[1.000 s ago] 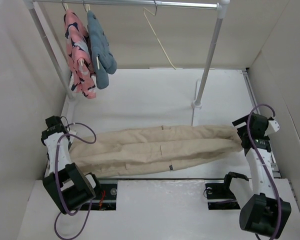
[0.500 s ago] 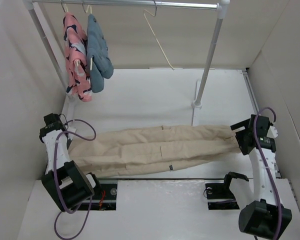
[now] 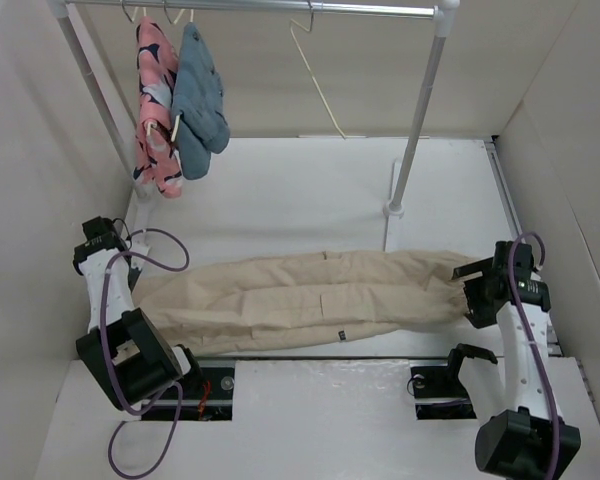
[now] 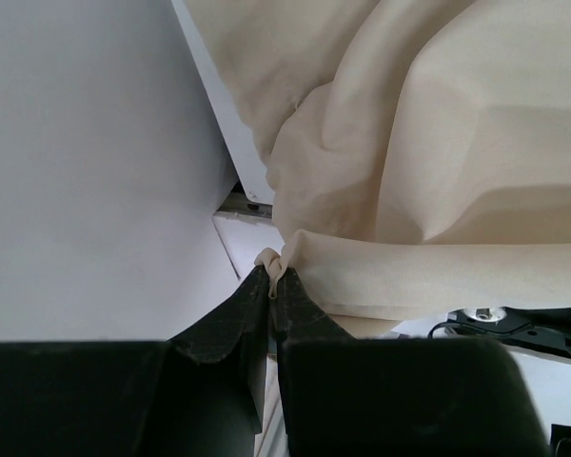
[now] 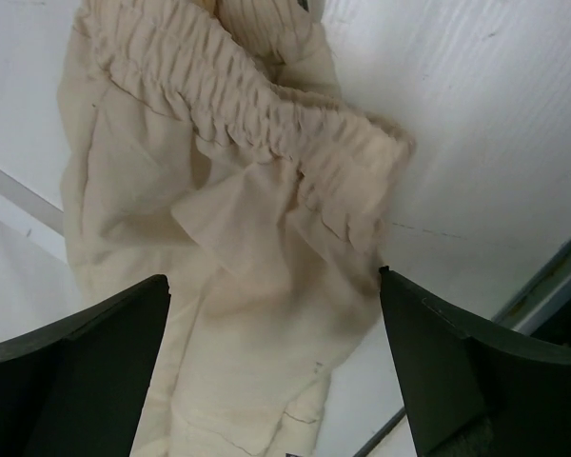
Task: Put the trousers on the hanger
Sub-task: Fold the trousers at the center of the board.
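The beige trousers (image 3: 300, 300) lie stretched across the table, leg ends at the left and the elastic waistband (image 5: 266, 114) at the right. My left gripper (image 3: 128, 282) is shut on a small fold of the trousers' left end, seen pinched between the fingertips in the left wrist view (image 4: 274, 271). My right gripper (image 3: 467, 292) is open, its jaws wide apart over the waistband end in the right wrist view (image 5: 272, 276), holding nothing. The thin cream hanger (image 3: 318, 75) hangs bare on the rail at the back, far from both grippers.
A metal rack rail (image 3: 280, 6) spans the back; its right post (image 3: 420, 110) stands on a base (image 3: 393, 210) just behind the trousers. A pink patterned garment (image 3: 152, 110) and a blue-grey garment (image 3: 200, 105) hang at the rail's left. Walls close in left and right.
My right gripper has moved down and left onto the waistband end. My left wrist has shifted slightly toward the back. The pink and blue garments and the hanger have swung on the rail.
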Robot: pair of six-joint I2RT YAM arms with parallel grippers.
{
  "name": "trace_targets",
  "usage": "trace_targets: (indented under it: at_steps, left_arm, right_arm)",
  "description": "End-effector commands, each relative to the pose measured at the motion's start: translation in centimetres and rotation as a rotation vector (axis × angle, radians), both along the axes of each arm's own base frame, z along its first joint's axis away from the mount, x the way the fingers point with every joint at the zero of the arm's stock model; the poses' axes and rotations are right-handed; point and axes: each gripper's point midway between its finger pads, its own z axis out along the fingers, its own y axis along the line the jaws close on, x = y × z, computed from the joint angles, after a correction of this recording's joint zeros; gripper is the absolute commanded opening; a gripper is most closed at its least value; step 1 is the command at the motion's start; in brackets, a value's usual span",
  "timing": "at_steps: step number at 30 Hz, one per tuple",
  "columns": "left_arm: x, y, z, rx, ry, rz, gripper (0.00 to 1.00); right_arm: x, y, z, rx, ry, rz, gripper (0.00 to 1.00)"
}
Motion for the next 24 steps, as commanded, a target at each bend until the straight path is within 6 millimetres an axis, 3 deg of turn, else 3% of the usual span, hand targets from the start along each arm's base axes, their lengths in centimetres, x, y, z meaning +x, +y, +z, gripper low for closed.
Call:
trace_targets:
  at_steps: [1,2,5,8,9,20,24]
  left_arm:
    - [0.9,0.3,1.4,0.002,-0.034,-0.002,0.00]
    - [0.9,0.3,1.4,0.002,-0.034,-0.002,0.00]
    - [1.3,0.4,1.8,-0.005,-0.043,-0.005,0.00]
    - [1.8,0.7,2.5,0.007,-0.063,-0.005,0.00]
    - [1.9,0.5,2.4,-0.002,-0.068,-0.008,0.00]
    - [3.0,0.8,2.7,-0.012,-0.090,-0.013,0.00]
    - [3.3,0.8,2.9,-0.014,-0.103,-0.016,0.00]
  right_arm:
    - [-0.8,-0.7,1.9,-0.043,-0.001,-0.012,0.96]
    - [-0.6,-0.7,2.9,-0.049,-0.019,-0.013,0.97]
    - [-0.8,-0.3,3.5,-0.033,-0.018,0.008,0.97]
    - [-1.7,1.1,2.4,0.033,0.030,0.043,0.97]
    - [-2.4,1.4,1.0,0.054,0.070,0.047,0.97]
    - [-1.9,1.2,-0.1,0.089,0.160,0.007,0.98]
    - [-1.8,1.4,-0.3,0.091,0.173,0.001,0.94]
